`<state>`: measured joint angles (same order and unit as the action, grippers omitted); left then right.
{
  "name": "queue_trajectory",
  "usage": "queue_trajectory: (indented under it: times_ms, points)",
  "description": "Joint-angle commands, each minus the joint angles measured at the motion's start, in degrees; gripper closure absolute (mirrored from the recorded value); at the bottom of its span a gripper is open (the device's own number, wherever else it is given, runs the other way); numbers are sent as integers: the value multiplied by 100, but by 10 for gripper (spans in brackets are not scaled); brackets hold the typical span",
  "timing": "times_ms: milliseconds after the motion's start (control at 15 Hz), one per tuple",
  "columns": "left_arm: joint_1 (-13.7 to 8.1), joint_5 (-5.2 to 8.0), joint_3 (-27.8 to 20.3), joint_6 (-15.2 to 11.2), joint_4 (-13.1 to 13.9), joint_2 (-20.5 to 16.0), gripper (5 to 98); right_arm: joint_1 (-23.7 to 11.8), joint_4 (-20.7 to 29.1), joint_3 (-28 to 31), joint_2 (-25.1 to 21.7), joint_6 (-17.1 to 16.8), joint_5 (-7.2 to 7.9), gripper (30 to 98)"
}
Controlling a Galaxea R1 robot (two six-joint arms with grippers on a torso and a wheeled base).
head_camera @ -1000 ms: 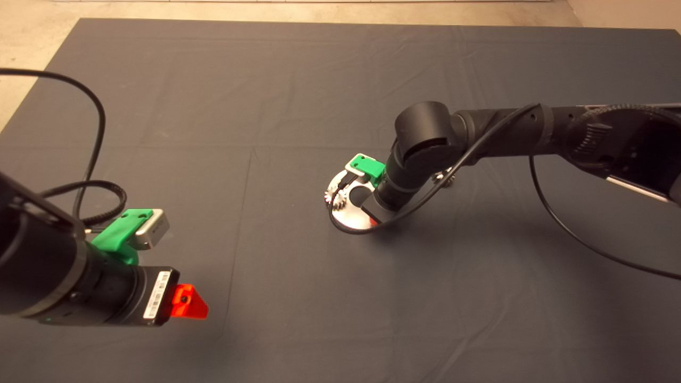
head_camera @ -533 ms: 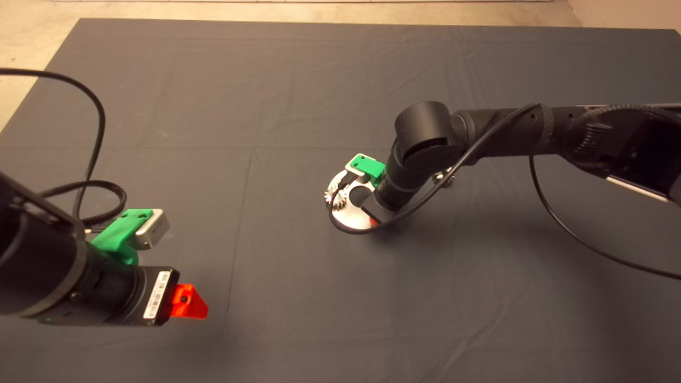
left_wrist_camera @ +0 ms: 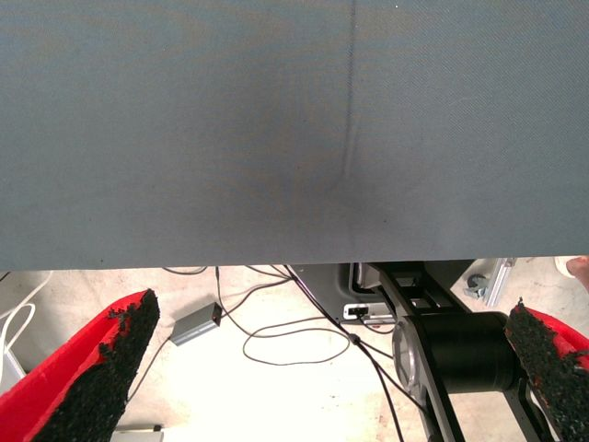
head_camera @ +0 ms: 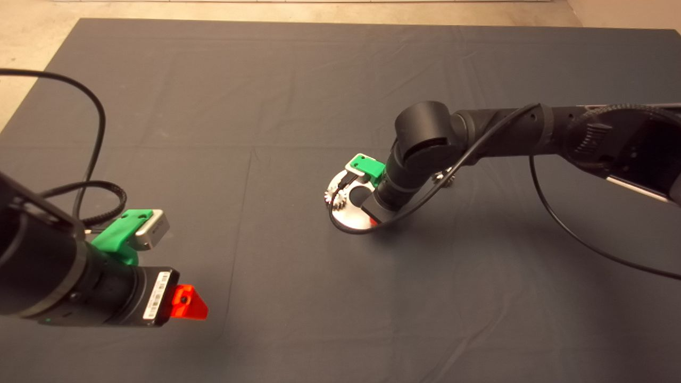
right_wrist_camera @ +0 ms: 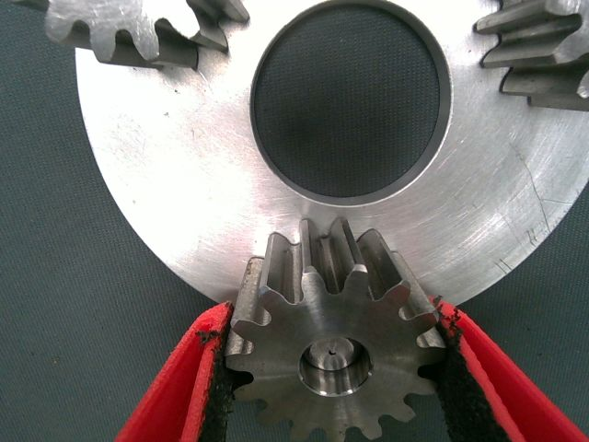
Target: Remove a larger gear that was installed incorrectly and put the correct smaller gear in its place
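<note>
The right hand (right_wrist_camera: 333, 368) is closed on a small gear (right_wrist_camera: 333, 345), one black pad (right_wrist_camera: 451, 378) pressed against the teeth on each side. The gear's bore faces the wrist camera, so its axis runs in line with the hand. The gear sits at the rim of a round steel plate (right_wrist_camera: 184, 184), on or just over it; whether it is seated cannot be told. Beyond the gear lies the plate's large centre hole (right_wrist_camera: 352, 97). Past that, two more gears stand at the plate's far rim, one on each side: a gear (right_wrist_camera: 138, 32) of similar size and a gear with sloping teeth (right_wrist_camera: 543, 55), cut off by the frame, probably the larger gear.

In the head view the right hand (head_camera: 367, 205) points down over the plate (head_camera: 346, 215), near the middle of the surface (head_camera: 213, 106). The left arm is the nearer by far.

The left hand (head_camera: 186, 303) waits near the surface's front left corner, fingers (left_wrist_camera: 92, 378) spread wide and empty, well apart from the plate.
</note>
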<state>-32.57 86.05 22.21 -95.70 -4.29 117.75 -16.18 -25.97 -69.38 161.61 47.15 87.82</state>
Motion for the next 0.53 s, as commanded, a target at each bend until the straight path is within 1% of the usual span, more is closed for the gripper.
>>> queue_trajectory:
  times_ms: [0,333,467]
  points:
    - [-30,48,-96,-19,113,-10,59,-149,-198,22,25,13,718,806]
    - [-30,47,-96,-19,113,-15,59,-255,-190,57,42,22,718,807]
    - [-30,43,-96,-19,113,-16,59,-333,-190,198,7,48,718,808]
